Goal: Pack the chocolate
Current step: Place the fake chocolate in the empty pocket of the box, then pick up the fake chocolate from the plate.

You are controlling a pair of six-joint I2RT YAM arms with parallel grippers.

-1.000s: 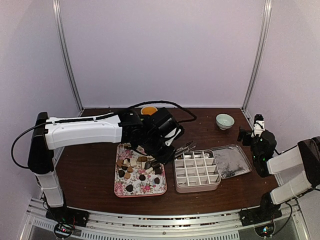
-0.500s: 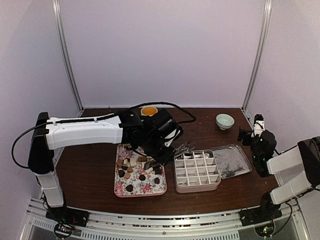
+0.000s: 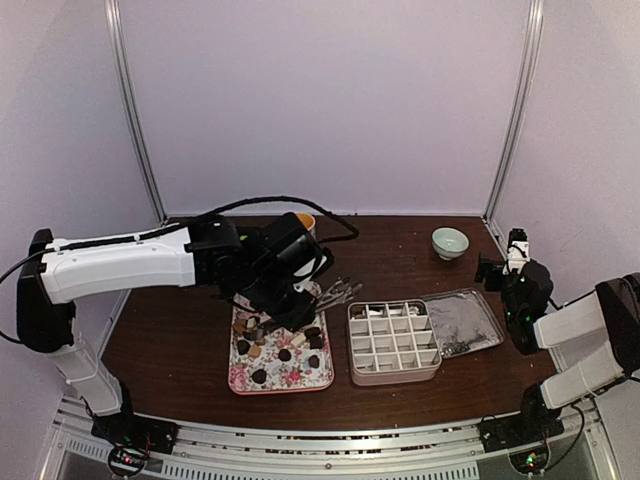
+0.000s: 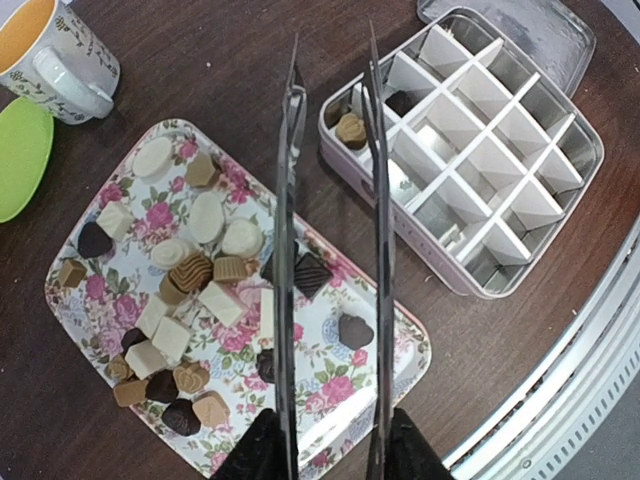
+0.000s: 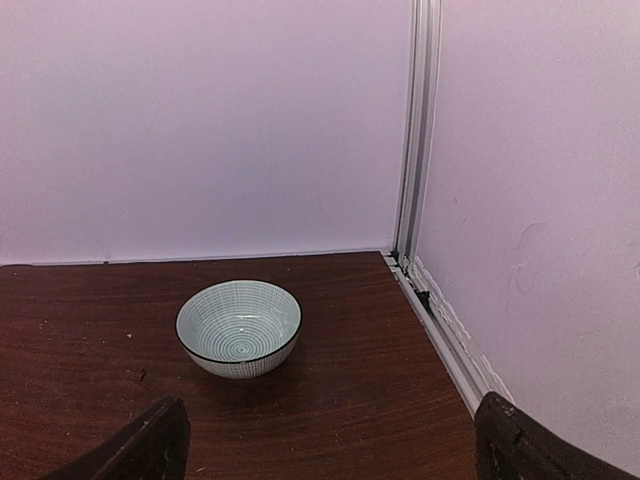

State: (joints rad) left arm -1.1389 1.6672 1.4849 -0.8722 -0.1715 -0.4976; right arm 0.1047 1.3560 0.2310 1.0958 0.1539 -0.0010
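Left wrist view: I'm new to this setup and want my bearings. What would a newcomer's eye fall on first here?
First, the flowered tray at lower left, strewn with brown, tan and white chocolates. Next, the metal tongs held in the left gripper, their two long blades running up the middle of the picture. At upper right sits the white divided box, nearly all cells bare, two pieces in its left corner.

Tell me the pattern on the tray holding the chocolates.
Pink flowers on white; the tray shows best from the left wrist.
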